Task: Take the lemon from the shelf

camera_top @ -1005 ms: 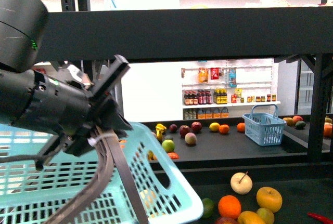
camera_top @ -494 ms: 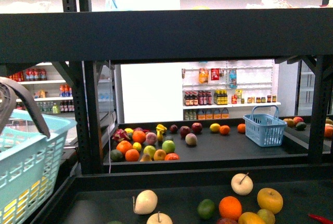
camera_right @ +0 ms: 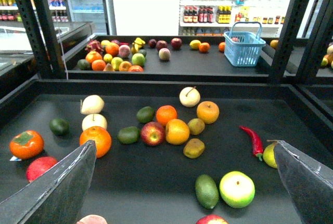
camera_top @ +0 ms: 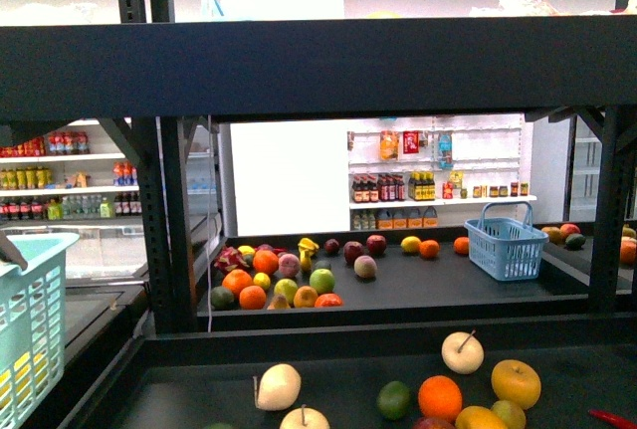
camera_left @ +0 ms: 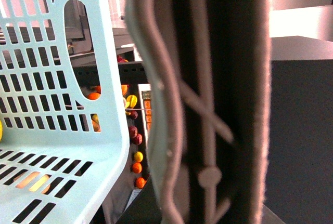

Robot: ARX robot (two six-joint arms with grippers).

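The lemon [camera_right: 269, 155], bright yellow with a tapered tip, lies on the black shelf deck [camera_right: 145, 182] beside a red chili [camera_right: 252, 139]. My right fingertip [camera_right: 304, 180] partly hides it. My right gripper [camera_right: 183, 148] is open and empty, hovering above the deck with loose fruit between its fingers. The lemon is at its right finger's inner side. My left gripper [camera_left: 208, 130] is shut on the grey basket handle [camera_left: 169, 104] of the light teal basket [camera_left: 57, 94]. In the front view only the basket's corner [camera_top: 25, 334] shows; the lemon and both grippers are out of view.
On the deck lie a green apple [camera_right: 237, 188], an avocado [camera_right: 207, 190], a red apple [camera_right: 153, 133], oranges [camera_right: 95, 140], a persimmon [camera_right: 26, 144] and yellow-orange fruits [camera_right: 177, 131]. Black uprights [camera_right: 41, 26] flank the bay. A farther rack holds more fruit and a blue basket [camera_top: 507, 240].
My left arm and the teal basket have swung left out of the front view. Only the basket's corner remains at the left edge, and the shelf's fruit is uncovered.
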